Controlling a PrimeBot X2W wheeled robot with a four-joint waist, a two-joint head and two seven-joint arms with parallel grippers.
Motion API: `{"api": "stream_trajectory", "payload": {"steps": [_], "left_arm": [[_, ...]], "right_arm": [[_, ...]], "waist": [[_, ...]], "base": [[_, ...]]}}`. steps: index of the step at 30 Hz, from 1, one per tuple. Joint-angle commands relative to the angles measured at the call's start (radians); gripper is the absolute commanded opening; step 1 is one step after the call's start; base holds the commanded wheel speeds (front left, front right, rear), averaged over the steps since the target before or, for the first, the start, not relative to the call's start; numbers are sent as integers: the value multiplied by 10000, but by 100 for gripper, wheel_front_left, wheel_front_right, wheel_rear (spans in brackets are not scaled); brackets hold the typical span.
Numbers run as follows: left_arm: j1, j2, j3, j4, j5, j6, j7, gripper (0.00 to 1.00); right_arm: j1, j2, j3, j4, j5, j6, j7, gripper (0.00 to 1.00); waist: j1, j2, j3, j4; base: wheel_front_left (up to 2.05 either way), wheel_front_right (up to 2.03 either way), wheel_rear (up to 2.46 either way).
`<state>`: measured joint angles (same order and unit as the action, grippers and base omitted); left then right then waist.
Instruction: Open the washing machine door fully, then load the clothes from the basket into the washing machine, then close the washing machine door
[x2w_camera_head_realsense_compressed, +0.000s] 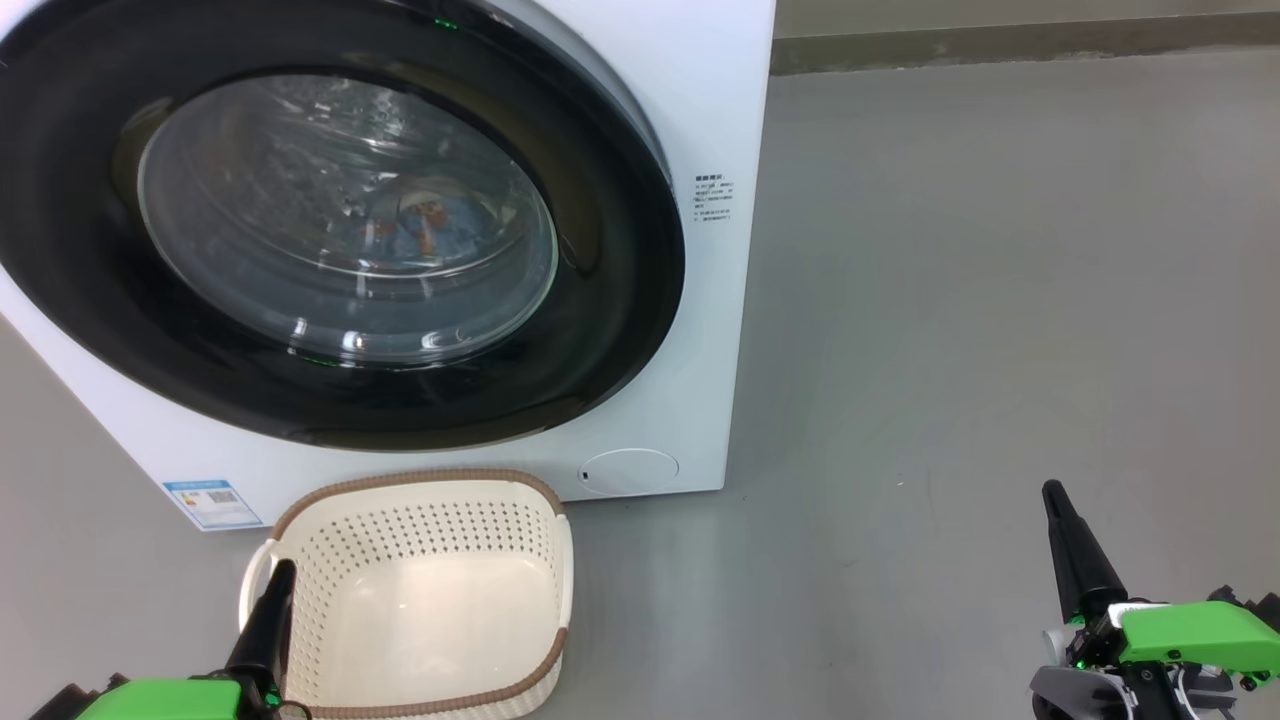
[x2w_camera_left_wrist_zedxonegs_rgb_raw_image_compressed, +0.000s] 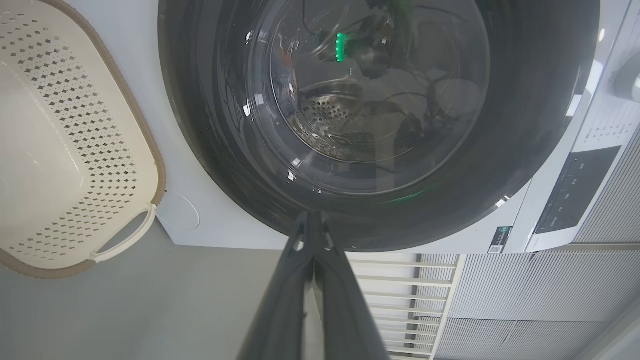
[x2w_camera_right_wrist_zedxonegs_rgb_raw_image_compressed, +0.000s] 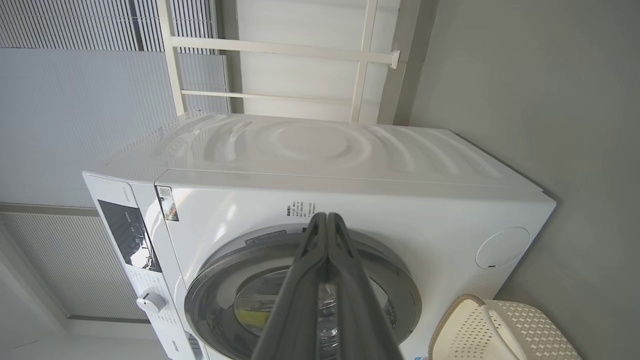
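Cream basket (x2w_camera_head_realsense_compressed: 420, 525) sits mouth-up, lengthwise along washing machine (x2w_camera_head_realsense_compressed: 725, 120) front.

I make out a small blue label (x2w_camera_head_realsense_compressed: 212, 503) and grey print (x2w_camera_head_realsense_compressed: 714, 200) on the big white boxy washing machine (x2w_camera_head_realsense_compressed: 725, 90), both probably unreadable.

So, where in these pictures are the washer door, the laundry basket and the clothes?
Washing machine door (x2w_camera_head_realsense_compressed: 330, 210): head view, on its glass window.
Basket (x2w_camera_head_realsense_compressed: 430, 530): head view, on its perforated back wall.
Clothes (x2w_camera_head_realsense_compressed: 432, 222): head view, on blue fabric seen behind the glass.
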<state>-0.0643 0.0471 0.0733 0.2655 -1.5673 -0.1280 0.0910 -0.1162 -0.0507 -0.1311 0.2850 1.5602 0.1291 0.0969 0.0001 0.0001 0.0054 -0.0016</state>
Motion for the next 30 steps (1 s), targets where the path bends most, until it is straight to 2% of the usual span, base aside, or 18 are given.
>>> {"api": "stream_trajectory", "payload": {"steps": [1,30], "left_arm": [[-450,102,336,-179,-232,-26,102,0],[-473,71,362,-169,-449,-27,187,0]], "right_arm": [[25,-5,179,-335,221,17,104,0],[44,5,158,-371,473,16,172,0]], "waist": [[0,-1,-11,6],[0,-1,-37,16]], "base": [[0,0,0],[0,0,0]]}}
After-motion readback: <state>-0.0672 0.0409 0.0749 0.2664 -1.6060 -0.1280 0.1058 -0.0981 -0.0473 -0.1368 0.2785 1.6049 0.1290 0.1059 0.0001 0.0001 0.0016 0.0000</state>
